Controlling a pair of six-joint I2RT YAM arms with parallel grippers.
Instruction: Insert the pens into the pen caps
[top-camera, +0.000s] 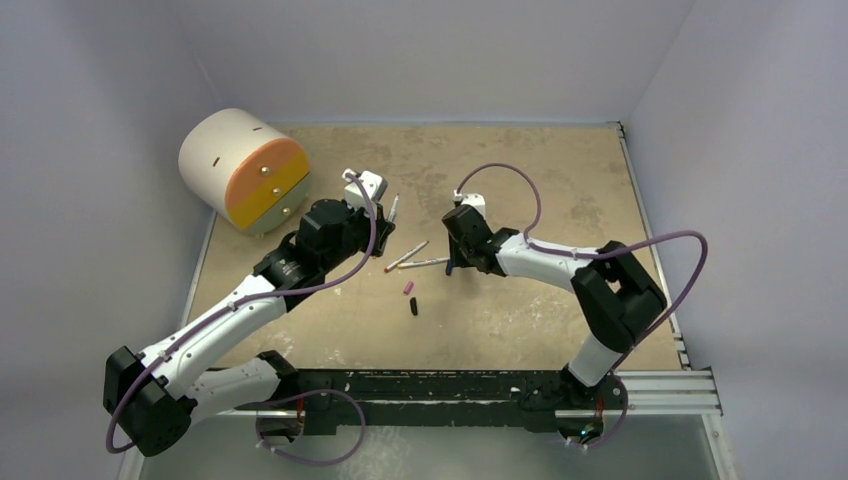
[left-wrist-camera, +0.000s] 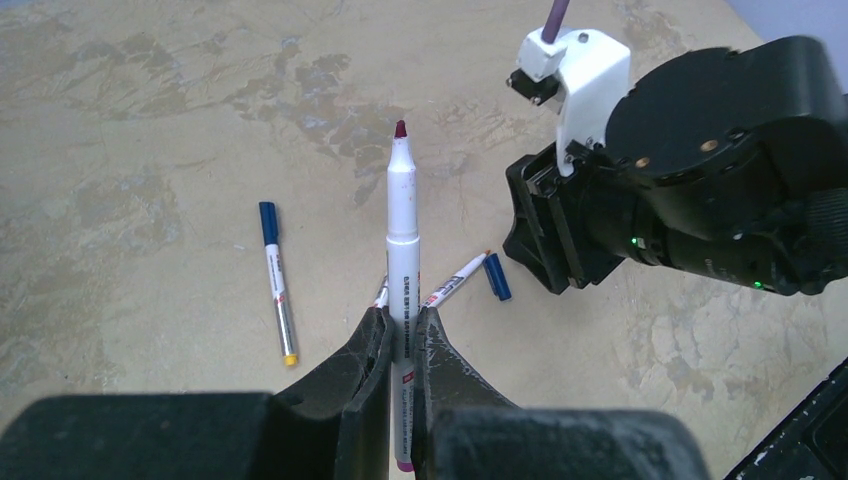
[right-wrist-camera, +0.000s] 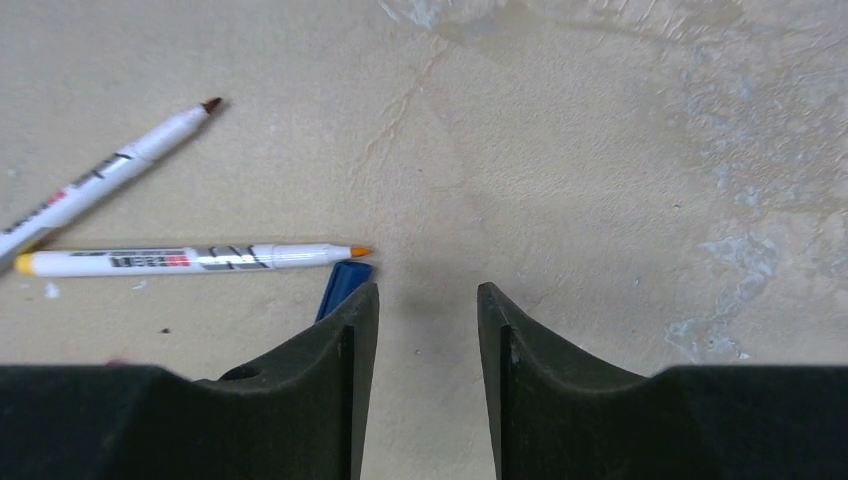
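Observation:
My left gripper (left-wrist-camera: 403, 315) is shut on a white pen (left-wrist-camera: 403, 230) and holds it above the table, dark red tip up; it also shows in the top view (top-camera: 393, 207). A pen wearing a dark blue cap (left-wrist-camera: 277, 290) lies to its left. An orange-tipped pen (right-wrist-camera: 190, 259) and a brown-tipped pen (right-wrist-camera: 110, 170) lie on the table. A loose dark blue cap (right-wrist-camera: 345, 285) lies at the orange tip, near my right gripper's left finger. My right gripper (right-wrist-camera: 428, 290) is open and empty, low over the table. A pink cap (top-camera: 408, 288) and a black cap (top-camera: 413, 306) lie nearer the bases.
A large white and orange drum (top-camera: 245, 170) lies at the back left. A metal rail (top-camera: 480, 385) runs along the near edge. Walls close in the table on three sides. The two grippers are close together mid-table.

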